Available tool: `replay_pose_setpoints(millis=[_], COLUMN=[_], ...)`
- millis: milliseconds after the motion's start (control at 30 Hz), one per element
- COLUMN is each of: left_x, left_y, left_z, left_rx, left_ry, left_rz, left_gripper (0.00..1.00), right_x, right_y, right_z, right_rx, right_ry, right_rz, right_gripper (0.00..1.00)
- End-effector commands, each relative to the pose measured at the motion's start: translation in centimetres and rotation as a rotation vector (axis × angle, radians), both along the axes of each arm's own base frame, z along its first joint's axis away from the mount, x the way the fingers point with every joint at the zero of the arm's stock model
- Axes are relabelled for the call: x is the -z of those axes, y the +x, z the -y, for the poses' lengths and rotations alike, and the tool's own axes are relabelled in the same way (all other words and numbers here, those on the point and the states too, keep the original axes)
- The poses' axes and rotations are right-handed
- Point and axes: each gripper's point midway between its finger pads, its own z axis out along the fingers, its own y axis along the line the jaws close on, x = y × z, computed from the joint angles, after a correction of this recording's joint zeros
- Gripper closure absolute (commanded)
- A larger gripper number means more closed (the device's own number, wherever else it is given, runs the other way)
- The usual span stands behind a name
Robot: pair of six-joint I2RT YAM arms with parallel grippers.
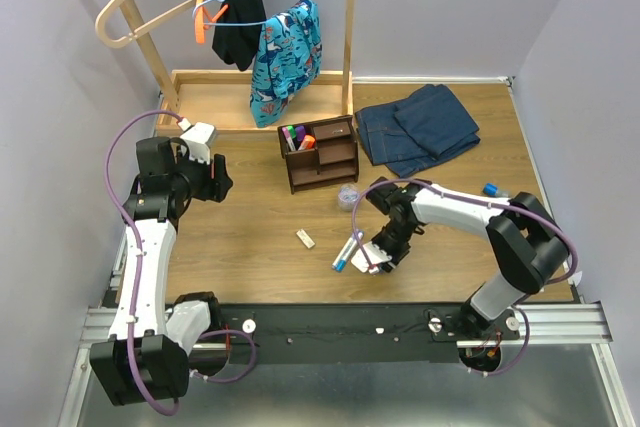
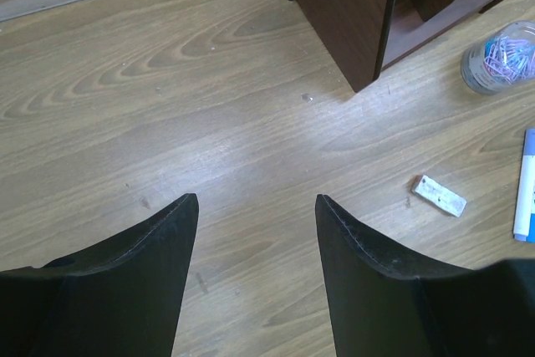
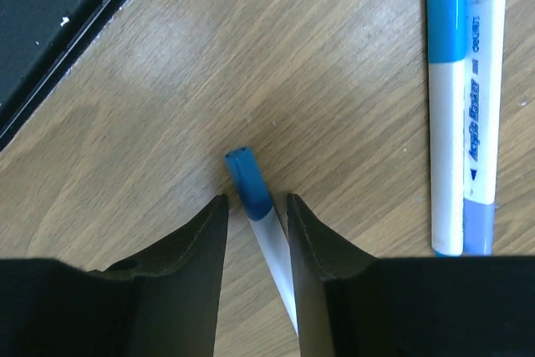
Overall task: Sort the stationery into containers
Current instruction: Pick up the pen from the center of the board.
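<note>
My right gripper (image 3: 257, 199) is low over the table, its jaws on either side of a thin white pen with a blue cap (image 3: 250, 181). The pen touches the right finger, and a small gap shows on the left. Two more white pens (image 3: 446, 123) lie side by side to its right. In the top view the right gripper (image 1: 375, 259) is near the front edge, beside the pens (image 1: 344, 251). The dark brown organiser (image 1: 322, 154) holds markers (image 1: 296, 136). My left gripper (image 2: 255, 198) hangs open and empty. The eraser (image 2: 440, 195), clear tub (image 2: 500, 56) and blue-capped bottle (image 1: 492, 189) rest on the table.
Folded blue jeans (image 1: 415, 127) lie at the back right. A pale wooden tray (image 1: 235, 105) with tall posts and hanging clothes stands at the back. The black base rail (image 3: 50, 14) runs close to the right gripper.
</note>
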Motion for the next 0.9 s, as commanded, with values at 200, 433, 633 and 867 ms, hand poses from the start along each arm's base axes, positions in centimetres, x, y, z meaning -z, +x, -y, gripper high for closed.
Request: replay_pose_setpoints(millis=[200, 433, 633, 867], left_x=[0.3, 0.3, 0.6, 1.4], left_y=[0.0, 0.7, 1.3, 0.9], left_z=[0.4, 0.7, 0.8, 0.6], left_rx=[0.006, 0.007, 0.0, -0.002], left_ry=[-0.049, -0.077, -0.097, -0.08], left_rz=[-0.026, -0.029, -0.036, -0.075], left_gripper=[0.33, 0.33, 0.33, 0.33], right_x=[-0.7, -11.2, -23.2, -34.8], right_y=[-0.6, 6.5, 14.8, 21.5], right_z=[-1.7, -6.9, -12.9, -19.1], right_rx=[0.032, 0.198, 0.536, 0.72], right_ry=[0.036, 0.202, 0.556, 1.084], right_rz=[0.029, 0.131, -0.1, -0.492], right_gripper=[0.86, 0.93, 0.93, 0.92])
